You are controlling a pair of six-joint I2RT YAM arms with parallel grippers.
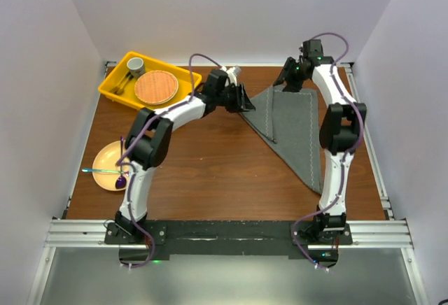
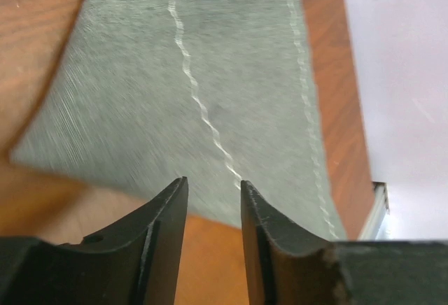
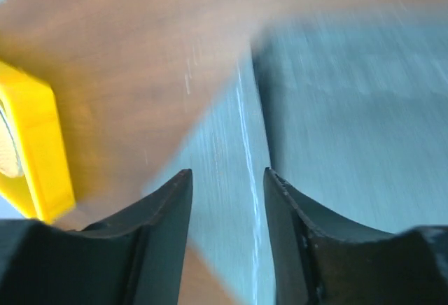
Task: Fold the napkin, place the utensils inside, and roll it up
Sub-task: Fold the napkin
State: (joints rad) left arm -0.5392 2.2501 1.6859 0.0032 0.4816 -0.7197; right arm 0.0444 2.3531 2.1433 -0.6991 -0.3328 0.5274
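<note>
Tabletop holds the napkin, its long point aimed nearward.

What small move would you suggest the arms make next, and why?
Probably lift both grippers straight up, clear of the napkin. It lies folded into a triangle, and the left gripper and right gripper stand open by its far edge with nothing between their fingers. The utensils lie on the pale plate at the left, likely the left arm's next target.
</note>
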